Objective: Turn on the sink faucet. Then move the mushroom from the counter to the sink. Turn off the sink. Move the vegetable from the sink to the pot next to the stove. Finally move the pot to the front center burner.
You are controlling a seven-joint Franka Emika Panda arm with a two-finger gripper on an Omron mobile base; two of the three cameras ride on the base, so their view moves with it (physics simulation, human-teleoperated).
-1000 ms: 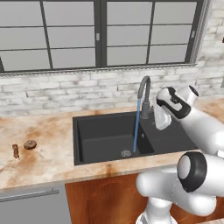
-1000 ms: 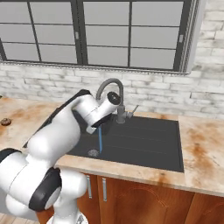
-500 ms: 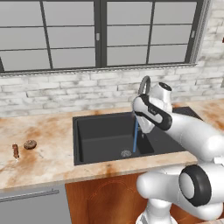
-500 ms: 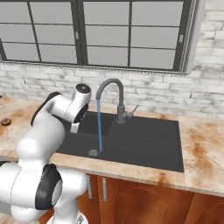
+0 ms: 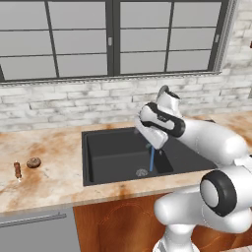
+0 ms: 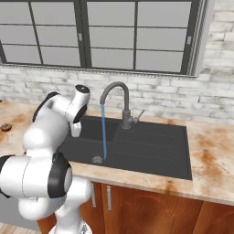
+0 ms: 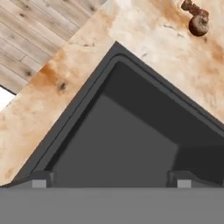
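The gripper [image 7: 111,177] is hanging above the sink [image 7: 131,131] with its jaws spread wide apart, and nothing is lying between its two dark fingertips [image 7: 39,178]; it is gripping nothing and touching nothing. In the hand view it is looking down into a corner of the matte black basin, with the fingertips standing over the basin floor. Seen from the base cameras, the hand is hovering over the sink [image 5: 118,152], on the side toward the mushroom, while the white arm is reaching across in front of the sink faucet [image 6: 119,103]. The dark grey gooseneck faucet is rising from the back of the sink [image 6: 155,151], and a thin blue stream of water [image 6: 103,132] is falling from its arched spout down to the round metal drain [image 6: 97,159], so the water is running. A small side lever [image 6: 138,115] is sticking out from the faucet's stem. The counter [image 5: 44,167], beige with rust-brown blotches, is wrapping around the sink on all sides. The mushroom [image 5: 33,162] is lying on the counter well apart from the sink, on the side away from the faucet, and a slim reddish-brown stick-like piece [image 5: 17,170] is lying just beside it, further still from the sink. Both are also appearing in the hand view, the mushroom [image 7: 198,25] near the stick-like piece [image 7: 191,7], beyond the sink's rim.
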